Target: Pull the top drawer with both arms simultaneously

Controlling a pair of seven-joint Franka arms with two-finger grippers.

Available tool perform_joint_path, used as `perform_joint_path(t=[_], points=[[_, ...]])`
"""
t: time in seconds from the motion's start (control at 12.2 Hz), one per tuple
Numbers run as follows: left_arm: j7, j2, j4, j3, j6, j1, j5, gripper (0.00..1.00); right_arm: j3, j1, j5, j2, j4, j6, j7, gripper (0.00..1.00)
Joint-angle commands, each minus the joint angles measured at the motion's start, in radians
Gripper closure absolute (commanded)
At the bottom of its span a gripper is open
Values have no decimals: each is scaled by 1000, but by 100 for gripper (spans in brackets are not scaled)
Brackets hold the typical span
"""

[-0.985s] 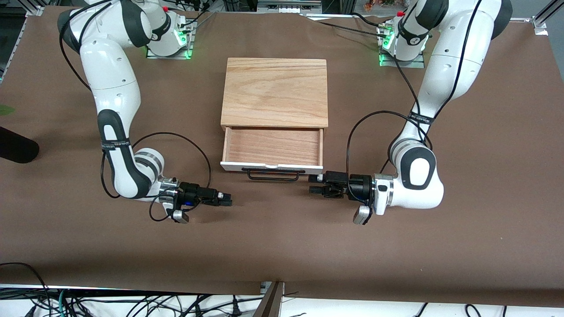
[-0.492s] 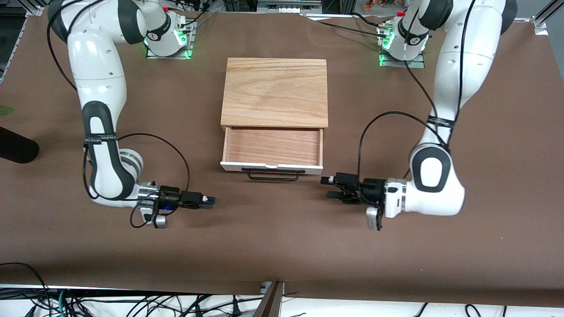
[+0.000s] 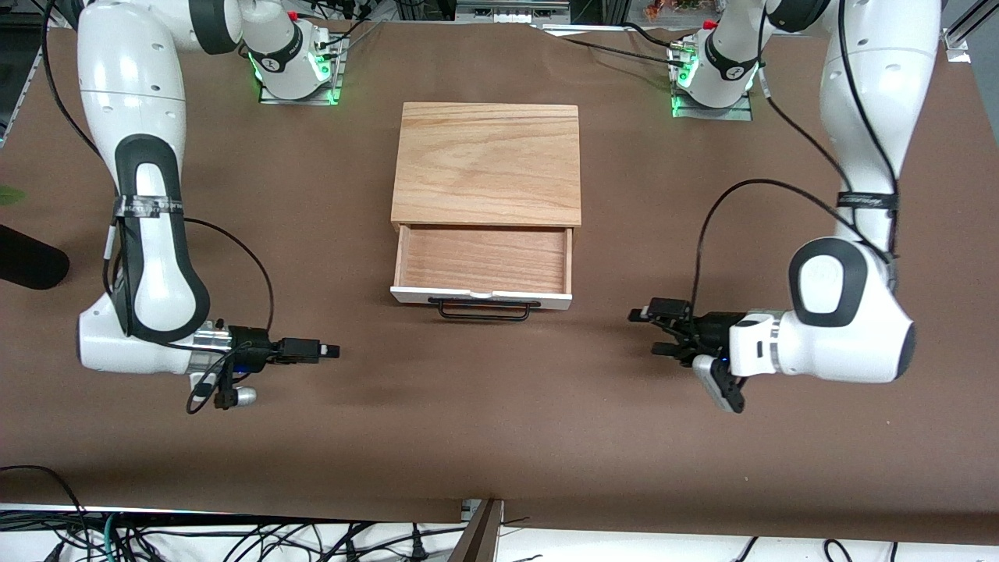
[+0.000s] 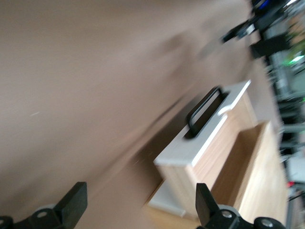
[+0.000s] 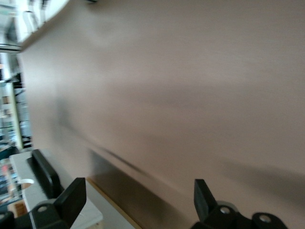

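The top drawer [image 3: 482, 257] stands pulled open from the wooden box [image 3: 485, 160], showing its light wood inside, white front panel and black wire handle [image 3: 484, 311]. My left gripper [image 3: 648, 332] is open and empty over the bare mat, off the drawer's front corner toward the left arm's end. My right gripper [image 3: 332, 351] is open and empty over the mat toward the right arm's end. The left wrist view shows its open gripper [image 4: 138, 195] with the drawer [image 4: 200, 138] ahead. The right wrist view shows its open gripper [image 5: 138, 191] and the handle [image 5: 45, 174].
A brown mat [image 3: 499, 421] covers the table. A black object [image 3: 27, 265] lies at the table edge at the right arm's end. The arm bases [image 3: 296, 70] glow green past the box. Cables [image 3: 234, 538] hang below the table's front edge.
Both grippers have moved away from the drawer's handle, each toward its own arm's end of the table. The drawer has stayed open and still.
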State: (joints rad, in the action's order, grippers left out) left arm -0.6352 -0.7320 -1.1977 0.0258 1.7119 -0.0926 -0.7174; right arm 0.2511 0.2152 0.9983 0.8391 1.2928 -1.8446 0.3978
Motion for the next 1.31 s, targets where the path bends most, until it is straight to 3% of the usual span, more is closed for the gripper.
perform_joint_path(t=[0.0,0.16,0.33,0.49,0.66,0.74,0.82,0.98,1.23], points=[[12,106,-25,-1,-60,17,177,0,16,12,-169,-40,-13,-5,-153,0],[78,179,-36,-1,-93,10,319,0,7,21,-338,-106,-15,4,-317,0],[251,296,-104,2,-95,-19,502,0,-4,24,-516,-185,0,7,-416,0],[351,431,-251,2,-84,-47,620,0,-10,18,-658,-295,63,16,-404,0],[382,543,-350,-4,-34,-35,636,0,-45,15,-853,-400,126,13,-402,0],[412,609,-403,-4,1,-24,698,0,-50,3,-915,-437,143,15,-401,0],[458,672,-466,-1,35,-19,770,0,-52,-23,-928,-492,182,15,-399,0],[566,744,-572,3,63,29,777,0,-56,-80,-929,-622,252,13,-404,0],[569,737,-560,10,46,42,744,0,-97,-195,-951,-754,344,73,-413,0]])
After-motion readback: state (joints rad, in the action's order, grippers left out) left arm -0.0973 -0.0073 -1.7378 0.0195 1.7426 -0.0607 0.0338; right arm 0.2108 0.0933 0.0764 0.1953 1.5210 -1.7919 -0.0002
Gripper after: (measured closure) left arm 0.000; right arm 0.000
